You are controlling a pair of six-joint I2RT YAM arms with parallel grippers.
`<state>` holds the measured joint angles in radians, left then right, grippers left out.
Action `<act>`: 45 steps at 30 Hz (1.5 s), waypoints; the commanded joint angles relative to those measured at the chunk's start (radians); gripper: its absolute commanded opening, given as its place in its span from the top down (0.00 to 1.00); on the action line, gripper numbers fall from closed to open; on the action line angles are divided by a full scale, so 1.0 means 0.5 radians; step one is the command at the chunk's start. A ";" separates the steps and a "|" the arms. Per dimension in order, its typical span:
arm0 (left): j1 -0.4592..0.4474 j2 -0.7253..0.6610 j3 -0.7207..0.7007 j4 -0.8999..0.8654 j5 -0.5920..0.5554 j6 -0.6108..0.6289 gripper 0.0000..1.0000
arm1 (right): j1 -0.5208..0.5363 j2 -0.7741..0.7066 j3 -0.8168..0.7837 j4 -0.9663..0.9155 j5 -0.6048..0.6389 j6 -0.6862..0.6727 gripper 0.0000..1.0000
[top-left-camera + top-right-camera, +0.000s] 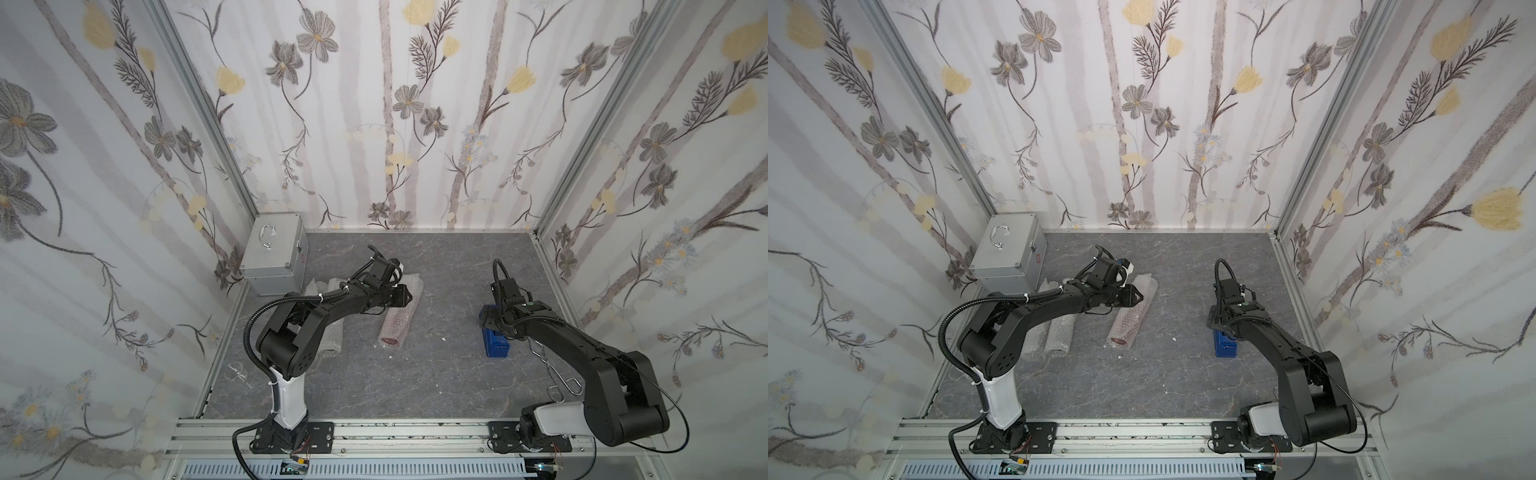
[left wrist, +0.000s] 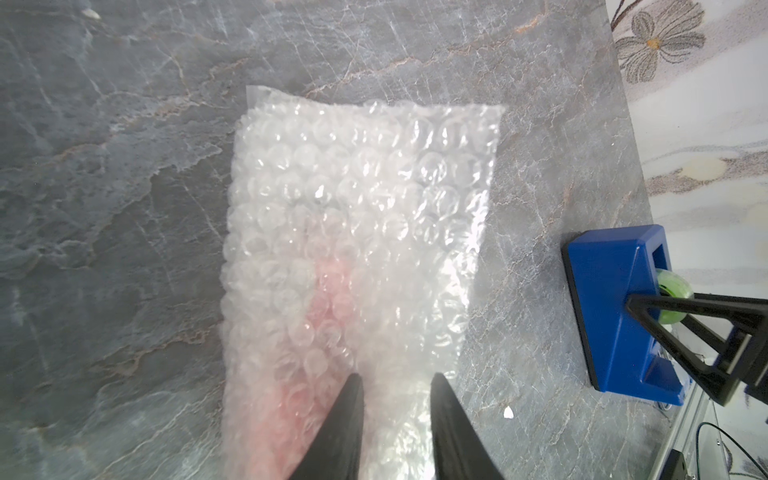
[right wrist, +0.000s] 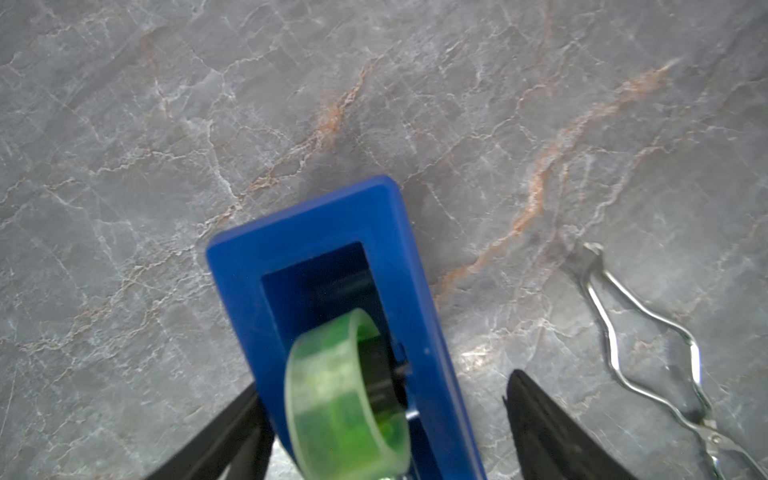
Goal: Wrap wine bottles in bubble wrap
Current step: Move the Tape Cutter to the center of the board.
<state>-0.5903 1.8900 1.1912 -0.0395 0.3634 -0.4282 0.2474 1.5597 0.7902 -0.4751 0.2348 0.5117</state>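
- On the grey marbled table [image 1: 436, 374], the largest thing in view, we saw the whole job laid out, with a silver case [image 1: 274, 253] in the far corner on the left arm's side.
- Near the middle the wine bottle [image 2: 328, 299] lay on its side, rolled inside bubble wrap [image 2: 357, 187]. Its red-pink contents showed through the film, and its base showed at the roll's open near end in both top views.
- Two other rolls [image 1: 1059, 336] of the same wrap lay side by side under the left arm. We could not see what they held.
- The left gripper [image 2: 395, 380] sat over the wrapped bottle, its fingers a narrow gap apart with wrap between them. We could not tell whether it pinched a fold or only pressed down.
- The right gripper [image 3: 382, 386] stood spread astride the blue tape dispenser [image 3: 332, 257], well apart from the bottle. One finger lay against the dispenser's side and the other stood clear, so nothing was clamped.
- We judged the bundle fragile, weighty for its size and round enough to roll, with a soft, springy, slick skin likely to uncurl if freed.
- We would take hold across the belly, where glass backs the wrap, not at the far end, where no colour showed.
- A green tape roll [image 3: 340, 374] sat in the dispenser, and wire tongs [image 3: 648, 332] lay beside it.
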 commanded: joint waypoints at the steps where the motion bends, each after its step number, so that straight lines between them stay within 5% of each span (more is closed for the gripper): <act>1: -0.002 -0.007 -0.012 -0.129 -0.012 -0.028 0.69 | -0.005 0.061 0.052 0.102 0.030 -0.005 0.35; 6: -0.005 -0.006 -0.008 -0.127 -0.009 -0.030 0.69 | -0.007 0.235 0.205 0.124 0.037 0.000 0.60; 12: -0.008 -0.025 -0.021 -0.121 -0.012 -0.026 0.68 | -0.043 0.501 0.541 0.085 0.076 -0.011 0.62; 18: -0.007 -0.024 -0.027 -0.113 -0.009 -0.028 0.69 | -0.098 0.821 0.912 0.003 0.086 0.007 0.55; 22: -0.008 -0.019 -0.025 -0.113 -0.006 -0.033 0.69 | -0.105 0.847 1.048 -0.085 0.042 -0.017 0.30; 28: -0.013 -0.014 -0.014 -0.112 0.000 -0.045 0.69 | -0.183 0.444 0.795 -0.010 -0.272 -0.069 0.24; 35: -0.020 -0.025 -0.026 -0.107 -0.006 -0.042 0.69 | -0.411 0.146 0.254 0.469 -0.887 -0.039 0.59; 39: -0.024 -0.031 -0.020 -0.116 -0.011 -0.038 0.69 | -0.538 0.158 0.077 0.744 -1.286 0.005 0.64; 45: -0.031 -0.036 -0.028 -0.114 -0.016 -0.028 0.68 | -0.594 0.218 0.049 0.853 -1.423 -0.008 0.65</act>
<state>-0.6044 1.8778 1.1816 -0.0456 0.3634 -0.4381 -0.0418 1.6577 0.8143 -0.1478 -0.3840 0.5049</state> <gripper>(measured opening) 0.314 0.356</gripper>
